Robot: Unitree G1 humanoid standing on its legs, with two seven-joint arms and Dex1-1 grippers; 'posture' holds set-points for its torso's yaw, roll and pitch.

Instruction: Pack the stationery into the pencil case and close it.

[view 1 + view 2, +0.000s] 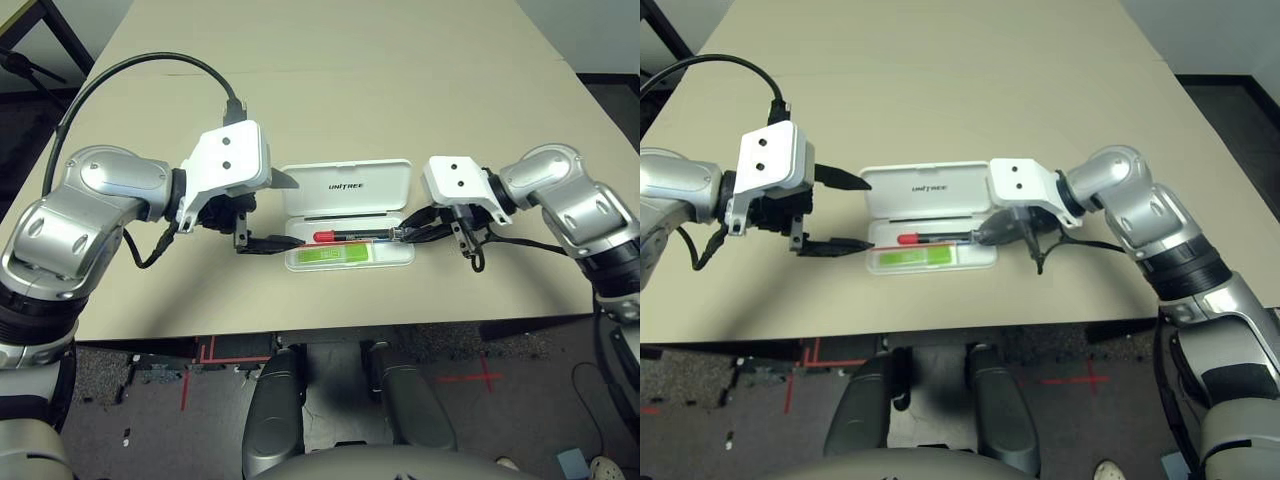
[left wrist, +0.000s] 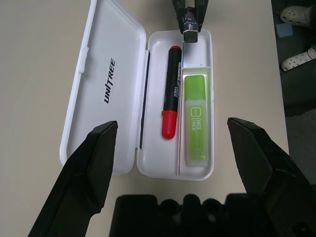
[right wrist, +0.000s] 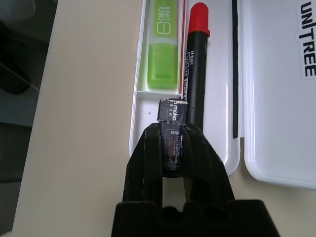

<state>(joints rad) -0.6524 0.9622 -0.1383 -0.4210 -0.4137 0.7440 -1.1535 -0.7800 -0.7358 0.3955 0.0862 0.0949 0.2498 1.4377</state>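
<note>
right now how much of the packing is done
Done: the flat light-green highlighter and red-and-black marker pen lie in the open white plastic pencil case. In hand: the right gripper holds a small dark piece over its end. Left: release it, close the lid.

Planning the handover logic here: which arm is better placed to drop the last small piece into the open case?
Right. The right gripper is shut on the small dark piece over the pencil case; the left gripper is open.

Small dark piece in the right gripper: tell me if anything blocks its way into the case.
Nothing visible does. The right gripper holds the small dark grey piece over the white plastic pencil case's empty end compartment, beside the marker.
</note>
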